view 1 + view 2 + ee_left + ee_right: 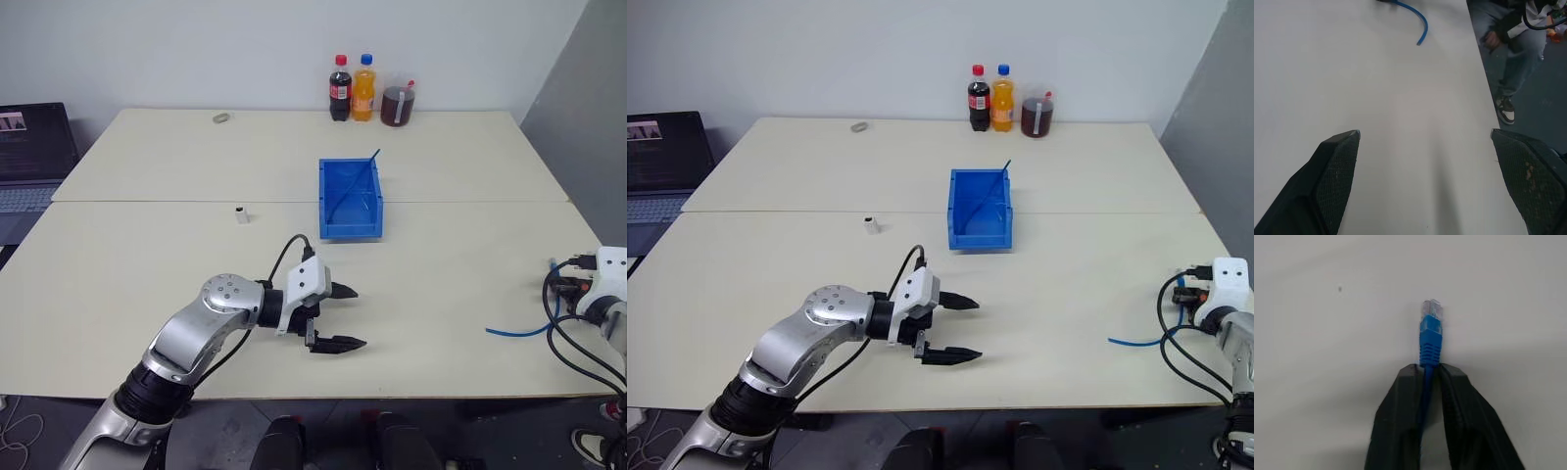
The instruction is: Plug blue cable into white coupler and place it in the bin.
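Pale tables against a plain white wall

Two cream tables (147, 157) stood pushed together; three drink bottles (364, 90) lined the far edge at upper centre, a laptop (34, 147) sat at upper left, and a grey panel (588, 88) rose at right.

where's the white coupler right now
The white coupler stands alone on the table, left of the bin, untouched by either gripper.

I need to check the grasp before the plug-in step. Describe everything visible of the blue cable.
The blue cable is thin and light blue, with a ribbed blue boot and a clear plastic plug at its end. The right gripper is shut on it just behind the boot, so the plug sticks out past the fingertips over the table. The rest curves away as a loose arc lying flat on the tabletop near the robot's right-hand edge, its free end pointing inward.
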Robot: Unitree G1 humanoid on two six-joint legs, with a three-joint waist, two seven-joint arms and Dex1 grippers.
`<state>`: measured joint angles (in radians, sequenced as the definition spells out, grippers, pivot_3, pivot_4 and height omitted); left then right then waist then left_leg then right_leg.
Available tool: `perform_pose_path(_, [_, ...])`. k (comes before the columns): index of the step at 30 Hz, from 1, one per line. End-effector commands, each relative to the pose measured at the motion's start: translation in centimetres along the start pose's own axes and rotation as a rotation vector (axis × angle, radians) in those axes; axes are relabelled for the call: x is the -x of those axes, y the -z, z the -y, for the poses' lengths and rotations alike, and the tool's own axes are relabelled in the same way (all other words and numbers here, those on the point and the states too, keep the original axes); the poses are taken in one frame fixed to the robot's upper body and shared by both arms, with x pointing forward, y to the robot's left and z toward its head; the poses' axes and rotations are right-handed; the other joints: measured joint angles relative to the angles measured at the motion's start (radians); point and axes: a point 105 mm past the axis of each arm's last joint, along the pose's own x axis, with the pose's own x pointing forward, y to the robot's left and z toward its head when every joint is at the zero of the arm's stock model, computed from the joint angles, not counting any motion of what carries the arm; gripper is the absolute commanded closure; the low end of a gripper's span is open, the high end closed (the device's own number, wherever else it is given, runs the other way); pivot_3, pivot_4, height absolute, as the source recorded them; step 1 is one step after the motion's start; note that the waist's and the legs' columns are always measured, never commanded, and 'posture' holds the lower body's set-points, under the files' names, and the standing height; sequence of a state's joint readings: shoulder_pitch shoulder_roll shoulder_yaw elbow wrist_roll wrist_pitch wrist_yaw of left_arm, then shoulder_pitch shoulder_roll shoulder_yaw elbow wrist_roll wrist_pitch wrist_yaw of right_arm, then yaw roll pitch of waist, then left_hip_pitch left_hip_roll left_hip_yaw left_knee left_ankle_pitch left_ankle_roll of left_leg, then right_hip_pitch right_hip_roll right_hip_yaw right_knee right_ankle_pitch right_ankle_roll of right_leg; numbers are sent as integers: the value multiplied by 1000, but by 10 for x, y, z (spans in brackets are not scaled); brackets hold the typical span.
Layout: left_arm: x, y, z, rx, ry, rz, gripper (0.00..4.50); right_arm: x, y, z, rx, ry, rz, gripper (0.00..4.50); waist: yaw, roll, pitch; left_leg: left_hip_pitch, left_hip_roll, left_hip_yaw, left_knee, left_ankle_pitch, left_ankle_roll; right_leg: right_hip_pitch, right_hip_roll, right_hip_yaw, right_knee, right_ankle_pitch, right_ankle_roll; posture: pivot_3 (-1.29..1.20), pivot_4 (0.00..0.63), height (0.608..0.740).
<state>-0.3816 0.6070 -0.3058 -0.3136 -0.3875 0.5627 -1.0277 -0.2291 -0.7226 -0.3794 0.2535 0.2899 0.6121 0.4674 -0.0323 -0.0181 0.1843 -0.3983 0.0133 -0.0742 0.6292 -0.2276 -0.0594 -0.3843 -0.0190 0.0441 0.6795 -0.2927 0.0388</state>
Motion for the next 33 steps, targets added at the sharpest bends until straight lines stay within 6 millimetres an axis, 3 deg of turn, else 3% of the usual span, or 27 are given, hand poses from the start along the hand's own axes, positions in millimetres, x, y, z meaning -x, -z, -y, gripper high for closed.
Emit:
perform_pose_path(1, [8, -1, -1, -32, -66, 3, 0, 6, -26, -30, 151, -201, 76, 4497, -4, 0, 0, 0, 0, 0, 0, 0, 0, 0, 0, 0, 0, 0, 0, 0, 150, 740])
perform_pose_path(4, [15, 9, 5, -12, -83, -21, 0, 13, -41, -65, 280, -385, 109, 4497, -14, 1, 1, 0, 1, 0, -1, 0, 0, -1, 1, 0, 0, 0, -1, 0, 150, 740])
perform_pose_path(7, [32, 28, 19, 38, -73, -81, 0, 25, -57, -123, 461, -628, 160, 4497, -20, 2, 1, 0, 1, 0, -1, 0, 0, -1, 1, 0, 1, 0, 0, 0, 150, 740])
perform_pose_path(10, [55, 49, 24, 97, -102, -155, 0, 35, -61, -185, 654, -853, 215, 4497, -26, 1, 1, 0, 2, -1, -1, 0, 0, -1, 1, 0, 1, -1, 0, 0, 150, 740])
perform_pose_path(15, [100, 75, 6, 180, -252, -228, 0, 35, -58, -288, 894, -1120, 318, 4497, -24, 0, 3, 1, 4, -2, -1, 0, 0, -2, 2, -2, 1, -3, 3, 0, 150, 740])
perform_pose_path(19, [122, 81, -7, 196, -340, -229, 0, 21, -53, -341, 965, -1187, 341, 4497, -13, 0, 3, -1, 3, -3, -1, 0, 0, -3, 2, -4, 2, 0, -2, 0, 150, 740])
perform_pose_path(23, [132, 85, -10, 207, -380, -239, 0, 14, -48, -365, 1008, -1222, 345, 4497, 2, -1, 3, -2, 0, -2, -1, 0, -1, -4, -2, -3, 1, 1, -3, 0, 150, 740])
perform_pose_path(26, [137, 88, -9, 211, -391, -248, 0, 15, -41, -372, 1064, -1249, 339, 4497, 3, -1, 3, -2, 0, -2, -1, -1, -1, -4, -2, -3, 1, 1, -3, 0, 150, 740])
perform_pose_path(33, [144, 92, -20, 224, -434, -237, 0, 29, -30, -367, 1070, -1348, 319, 2922, -1, -1, 3, -1, 3, -3, -1, -1, -1, -4, 1, -4, 3, 0, -4, 0, 150, 740])
